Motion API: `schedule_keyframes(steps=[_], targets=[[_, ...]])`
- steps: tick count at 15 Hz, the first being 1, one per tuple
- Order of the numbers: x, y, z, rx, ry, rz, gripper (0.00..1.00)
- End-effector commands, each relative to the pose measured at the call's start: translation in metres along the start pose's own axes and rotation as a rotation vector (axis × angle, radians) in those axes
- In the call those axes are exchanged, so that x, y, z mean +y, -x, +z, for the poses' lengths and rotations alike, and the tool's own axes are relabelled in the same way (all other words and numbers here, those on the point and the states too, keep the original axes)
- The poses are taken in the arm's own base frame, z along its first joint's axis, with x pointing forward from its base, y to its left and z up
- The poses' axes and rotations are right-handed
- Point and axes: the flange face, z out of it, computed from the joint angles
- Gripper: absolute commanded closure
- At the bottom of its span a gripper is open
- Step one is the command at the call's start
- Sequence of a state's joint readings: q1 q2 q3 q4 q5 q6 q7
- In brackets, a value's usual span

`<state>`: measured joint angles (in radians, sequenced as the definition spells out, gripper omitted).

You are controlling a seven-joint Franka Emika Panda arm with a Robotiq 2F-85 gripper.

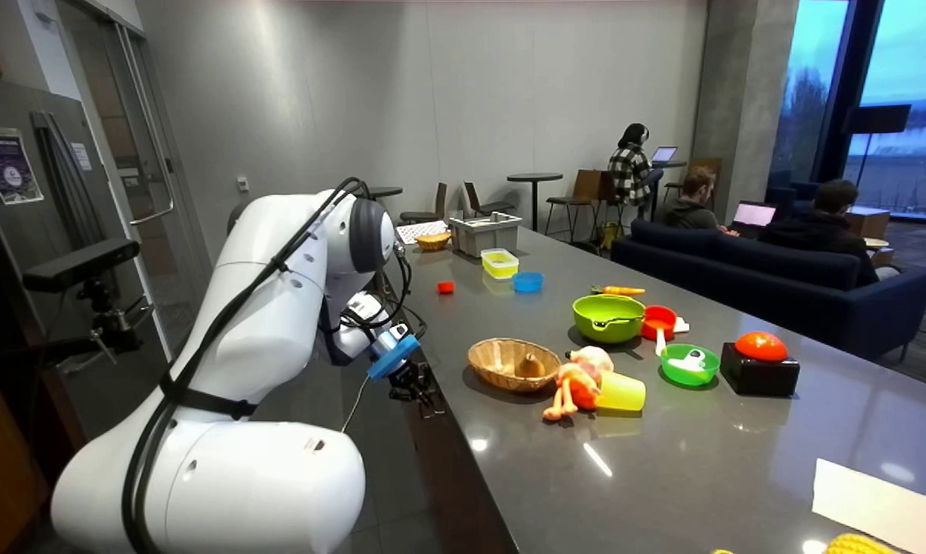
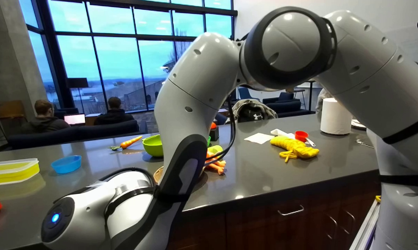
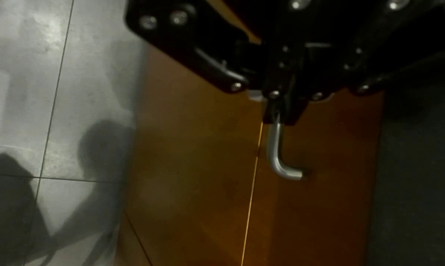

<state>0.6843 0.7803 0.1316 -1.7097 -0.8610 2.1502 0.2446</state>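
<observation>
In the wrist view my gripper comes in from the top, its black fingers drawn together. A bent metal handle runs up between the fingertips, which are closed around it. One curved end of this handle meets the brown wooden cabinet front; the rest is hidden behind the jaws. A thin seam passes down the wood beside the handle. In an exterior view the gripper hangs low at the counter's side, below the top edge, close to the dark cabinet face. The arm's lower end leaves the frame in an exterior view, hiding the gripper there.
The grey counter overhangs the cabinets. On it stand a wicker basket, a green bowl, an orange plush toy, a yellow cup and a grey bin. Another cabinet handle shows further along.
</observation>
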Motion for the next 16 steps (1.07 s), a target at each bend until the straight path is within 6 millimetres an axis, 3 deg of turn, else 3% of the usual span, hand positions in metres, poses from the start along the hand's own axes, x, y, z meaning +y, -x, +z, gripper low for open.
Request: schedule_keyframes(steps=[1,8,14,16], targets=[[-0.002,0.0,0.011,0.002,0.006,0.003,1.0],[-0.017,-0.006,-0.002,0.023,0.008,-0.021,1.0],[-0.054,-0.016,-0.014,0.053,-0.012,-0.088,1.0],[-0.058,-0.018,-0.018,0.062,-0.015,-0.088,0.74]])
